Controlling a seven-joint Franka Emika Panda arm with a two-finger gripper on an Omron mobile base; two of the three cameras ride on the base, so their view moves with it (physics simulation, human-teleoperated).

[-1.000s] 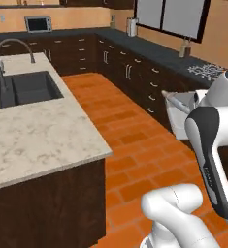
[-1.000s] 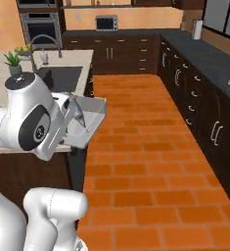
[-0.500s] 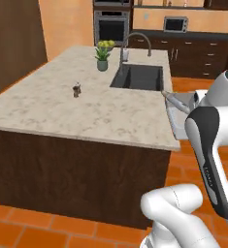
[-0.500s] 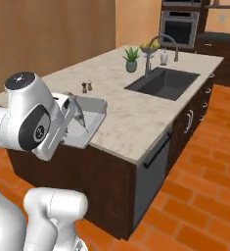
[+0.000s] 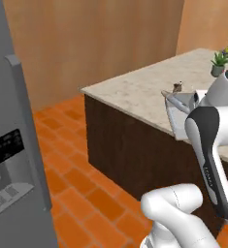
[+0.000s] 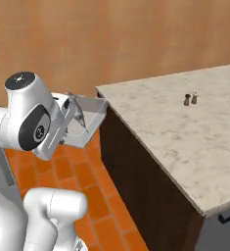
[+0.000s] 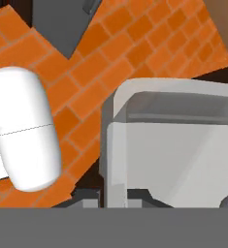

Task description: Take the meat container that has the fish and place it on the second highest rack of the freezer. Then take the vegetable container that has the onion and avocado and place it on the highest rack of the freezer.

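Note:
A clear, grey-walled meat container (image 6: 89, 120) hangs in the air beside the island corner, and my gripper (image 7: 113, 197) is shut on its near wall. The same container (image 5: 179, 115) sits just ahead of my arm in the left base view, and its pale box (image 7: 176, 155) takes up the right of the hand view. A thin silvery-grey sliver inside looks like the fish (image 6: 80, 116). The grey freezer (image 5: 16, 150) stands at the far left with its door closed and a dispenser panel on its front. Its racks are hidden.
A dark-sided island with a marble top (image 6: 185, 137) stands to the right, with two small shakers (image 6: 190, 99) on it and a potted plant (image 5: 218, 63) further back. A tan wood wall closes off the back. Orange brick floor (image 5: 72, 169) lies open between island and freezer.
The whole picture has swung: the base has turned from the kitchen aisle past the island, and the freezer now comes in at the left. The container stays in my shut gripper.

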